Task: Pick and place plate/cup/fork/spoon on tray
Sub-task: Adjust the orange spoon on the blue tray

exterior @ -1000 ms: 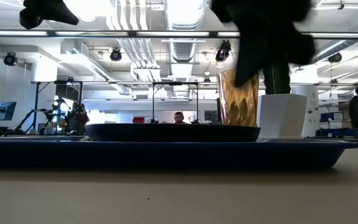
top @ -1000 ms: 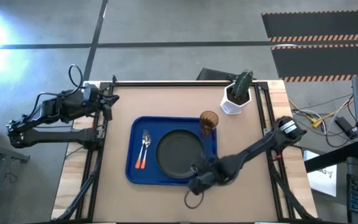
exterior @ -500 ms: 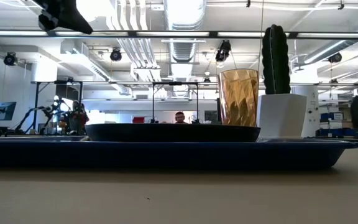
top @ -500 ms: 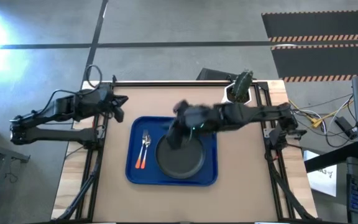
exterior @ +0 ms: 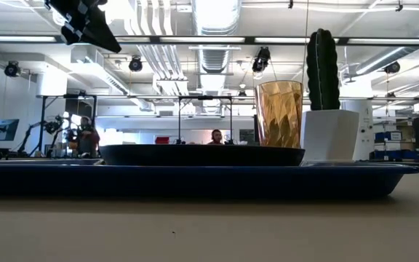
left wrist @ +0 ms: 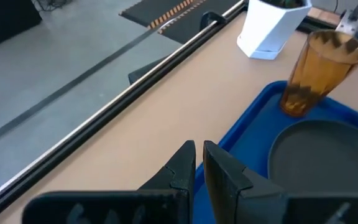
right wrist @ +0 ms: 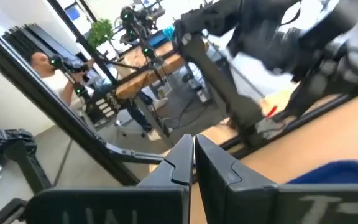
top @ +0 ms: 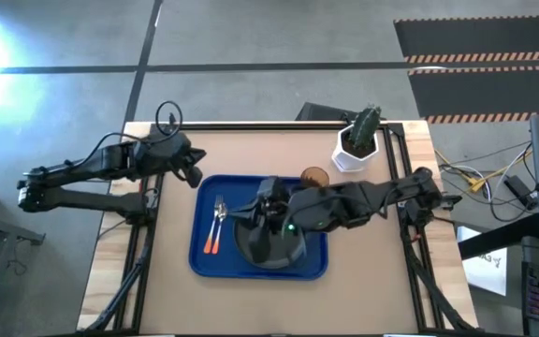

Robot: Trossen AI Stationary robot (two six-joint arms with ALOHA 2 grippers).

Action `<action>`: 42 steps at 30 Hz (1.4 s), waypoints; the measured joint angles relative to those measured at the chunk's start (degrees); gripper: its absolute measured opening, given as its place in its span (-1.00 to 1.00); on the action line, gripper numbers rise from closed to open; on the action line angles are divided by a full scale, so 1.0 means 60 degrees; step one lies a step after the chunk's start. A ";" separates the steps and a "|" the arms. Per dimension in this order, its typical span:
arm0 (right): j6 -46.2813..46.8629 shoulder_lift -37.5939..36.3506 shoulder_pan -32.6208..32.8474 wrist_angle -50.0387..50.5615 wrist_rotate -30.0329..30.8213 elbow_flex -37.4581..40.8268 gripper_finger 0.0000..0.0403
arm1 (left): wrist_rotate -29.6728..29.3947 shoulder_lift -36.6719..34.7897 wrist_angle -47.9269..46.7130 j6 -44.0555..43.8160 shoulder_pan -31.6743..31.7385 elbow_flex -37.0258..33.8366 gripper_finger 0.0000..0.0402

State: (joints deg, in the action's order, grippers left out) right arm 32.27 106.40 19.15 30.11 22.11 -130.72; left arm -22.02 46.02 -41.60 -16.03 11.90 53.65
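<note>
The blue tray lies mid-table. On it rest the black plate, partly hidden in the high view by my right arm, and the amber cup, which stands upright at the tray's far right corner. The orange-handled fork and spoon lie side by side on the tray's left part. My right gripper is shut and empty, held high over the plate and pointing level toward the table's left. My left gripper is shut and empty, above the table by the tray's far left corner.
A white pot with a green cactus stands at the far right of the table, just behind the cup. Black rails run along the table's far edge and sides. Bare tabletop shows in front of the tray.
My right gripper has risen from low at the tray's near edge to high over the plate, swinging toward the far left and tipping from downward to level. My left gripper has moved toward the table's right, nearer the tray's far left corner. Both stay shut.
</note>
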 joint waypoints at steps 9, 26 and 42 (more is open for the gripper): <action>0.0441 0.0104 -0.0003 -0.0081 -0.0502 -0.0056 -0.96 | 0.0011 -0.0115 0.0273 0.0000 0.0000 0.0002 -0.93; 0.0196 0.0107 0.0115 -0.0072 -0.0414 0.0040 -0.96 | 0.0085 -0.0398 0.0276 -0.0012 0.0003 -0.0015 -0.93; -0.1790 0.0107 0.0176 0.0034 -0.0073 0.0189 -0.96 | 0.0675 0.0650 -0.2951 -0.1761 -0.0004 -0.0493 -0.93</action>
State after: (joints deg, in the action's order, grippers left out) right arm 21.53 107.04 20.21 30.32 21.67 -129.58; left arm -17.97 49.92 -59.31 -26.60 11.88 50.69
